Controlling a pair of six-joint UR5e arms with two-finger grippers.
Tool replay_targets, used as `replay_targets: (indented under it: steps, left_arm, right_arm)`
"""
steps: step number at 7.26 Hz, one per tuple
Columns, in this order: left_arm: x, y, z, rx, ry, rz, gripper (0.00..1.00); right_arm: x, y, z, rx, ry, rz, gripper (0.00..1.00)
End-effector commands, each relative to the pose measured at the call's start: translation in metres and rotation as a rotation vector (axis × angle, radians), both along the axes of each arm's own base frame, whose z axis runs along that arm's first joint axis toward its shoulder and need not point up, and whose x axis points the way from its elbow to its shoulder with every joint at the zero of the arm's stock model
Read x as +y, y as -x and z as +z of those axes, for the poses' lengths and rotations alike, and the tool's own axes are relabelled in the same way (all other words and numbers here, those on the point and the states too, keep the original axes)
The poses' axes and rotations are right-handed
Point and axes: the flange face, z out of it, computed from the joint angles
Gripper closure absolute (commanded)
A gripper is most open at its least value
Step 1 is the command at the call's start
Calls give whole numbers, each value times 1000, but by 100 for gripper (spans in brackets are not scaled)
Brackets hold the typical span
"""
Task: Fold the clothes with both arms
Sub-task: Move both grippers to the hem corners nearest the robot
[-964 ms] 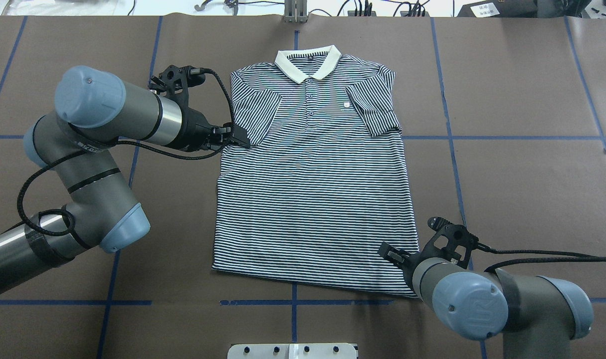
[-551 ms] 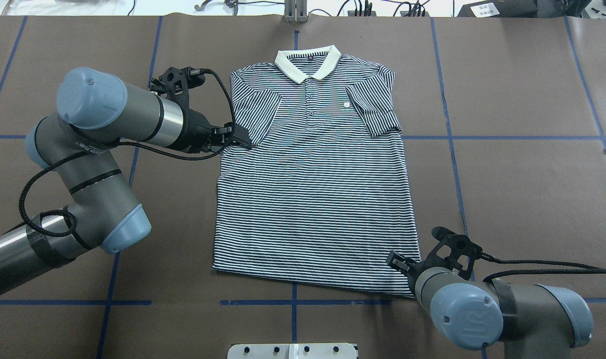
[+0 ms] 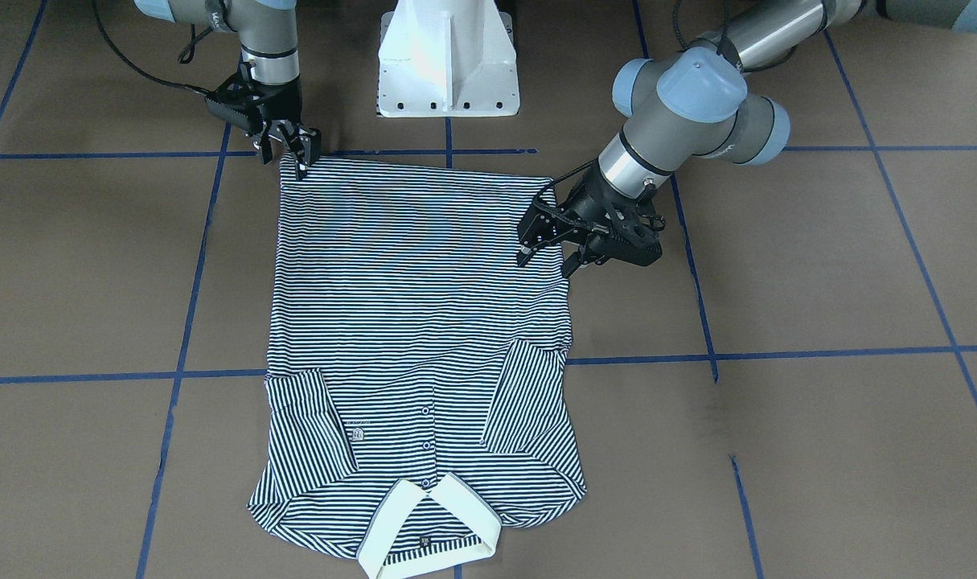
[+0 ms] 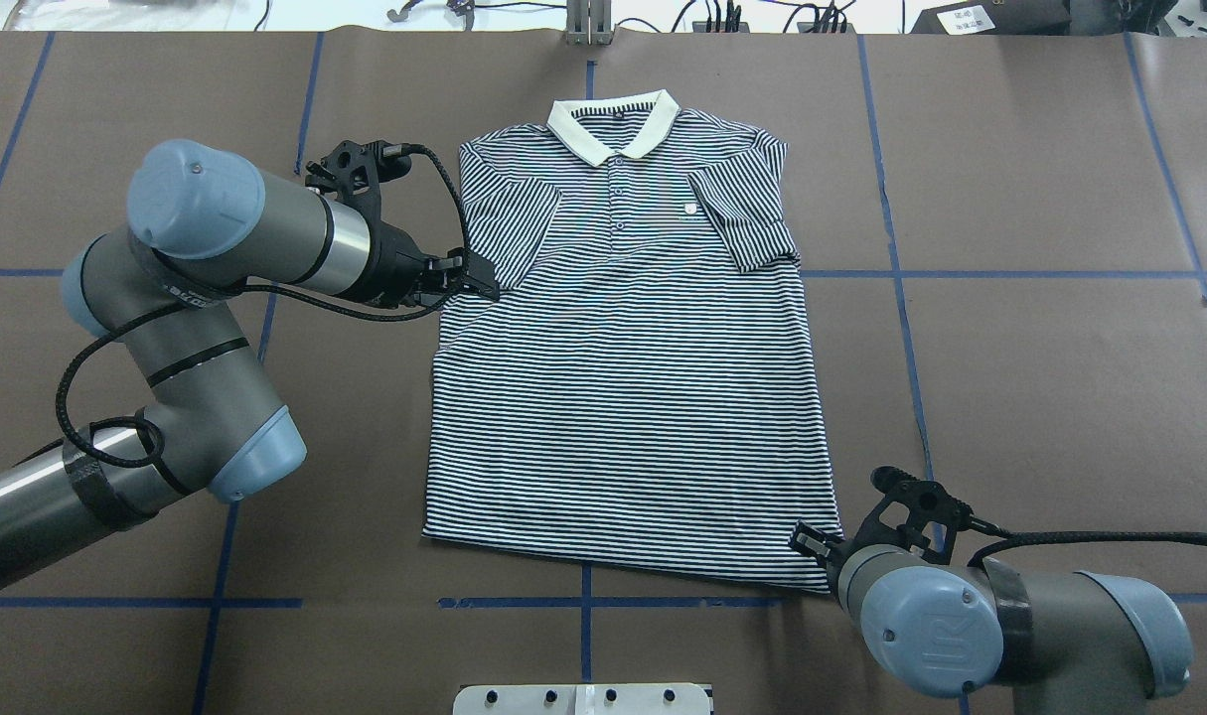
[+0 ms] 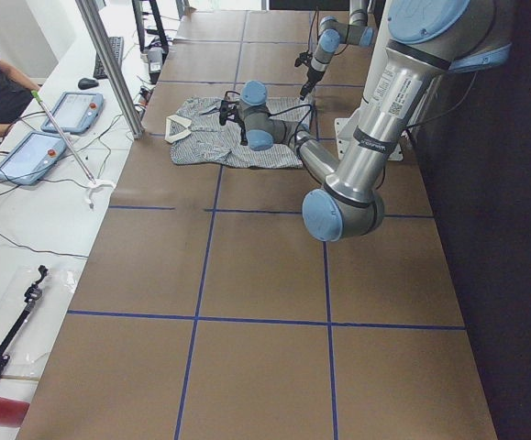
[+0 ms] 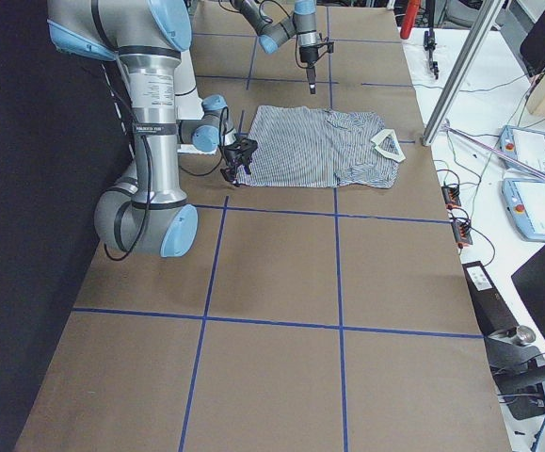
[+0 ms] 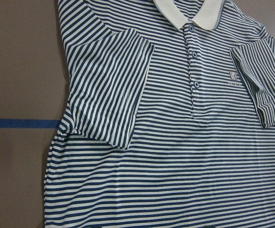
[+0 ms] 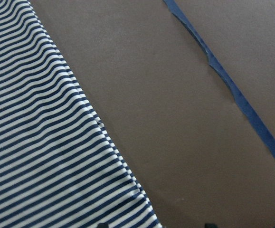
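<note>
The striped polo shirt (image 4: 623,397) lies flat and face up on the brown table, cream collar (image 4: 613,124) at the far side, both short sleeves folded inward over the chest. My left gripper (image 4: 486,283) hovers at the shirt's left side edge just below the folded sleeve; in the front-facing view its fingers (image 3: 546,261) stand apart, holding nothing. My right gripper (image 3: 295,157) is at the hem's right corner, close above the cloth edge. The right wrist view shows that edge of the shirt (image 8: 37,142) with two dark fingertips spread wide at the frame's bottom. No fingers show in the left wrist view of the shirt (image 7: 184,156).
The white pedestal base (image 3: 446,64) stands at the table's near edge, behind the hem. Blue tape lines (image 4: 1010,274) grid the brown table cover. A side bench with tablets (image 5: 36,156), cables and a metal post (image 5: 109,64) runs along the far side.
My right gripper has slid toward the robot and slightly outward, down to the hem's right corner. The left arm shifted only slightly at the shirt's left edge. The shirt has not moved.
</note>
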Motion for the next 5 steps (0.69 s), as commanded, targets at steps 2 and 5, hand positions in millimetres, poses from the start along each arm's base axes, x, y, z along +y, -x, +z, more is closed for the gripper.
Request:
replay_targets:
  steps: [2,5]
  left_arm:
    - [-1,-1,1,-2,1,-1,23]
    - [2,2,-9,18,28,-14,23]
  right_arm:
    - [2,0,-1,-4,16,4,94]
    - [7,-7,-18,-43,22,-11,100]
